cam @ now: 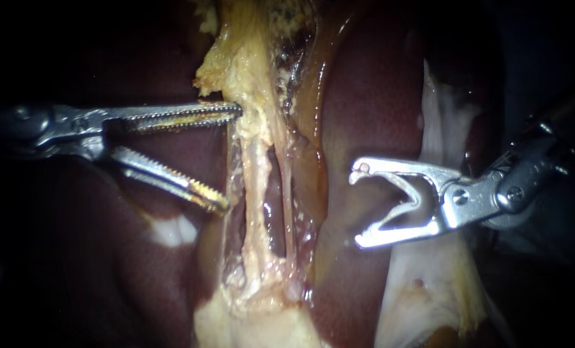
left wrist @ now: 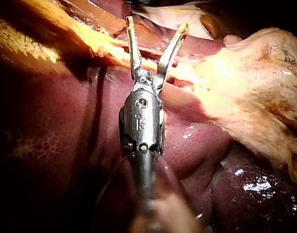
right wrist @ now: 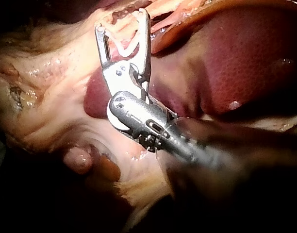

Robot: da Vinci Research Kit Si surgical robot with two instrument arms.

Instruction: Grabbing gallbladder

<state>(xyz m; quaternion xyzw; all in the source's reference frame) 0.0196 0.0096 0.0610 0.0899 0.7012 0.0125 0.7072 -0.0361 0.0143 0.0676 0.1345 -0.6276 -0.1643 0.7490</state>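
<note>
The gallbladder's yellowish tissue (cam: 248, 71) runs down the middle of the endoscope view. Below it, two thin pale tubes (cam: 256, 187) stretch side by side. My left instrument (cam: 230, 158) holds its serrated jaws wide open just left of this strand. The upper jaw's tip touches the yellow tissue and the lower jaw hangs free over the liver (cam: 75, 258). In the left wrist view the open jaws (left wrist: 156, 24) straddle the strand, gripping nothing. My right instrument (cam: 359, 206) stands open over the dark red liver, right of the tubes and clear of them. Its jaws (right wrist: 122, 22) are also apart in the right wrist view.
Amber glistening tissue (cam: 310, 135) borders the strand on its right. A pale whitish sheet (cam: 429, 283) lies beneath the right instrument. A broad yellow mass (cam: 255, 322) sits at the strand's lower end and shows beside the left instrument (left wrist: 255, 87).
</note>
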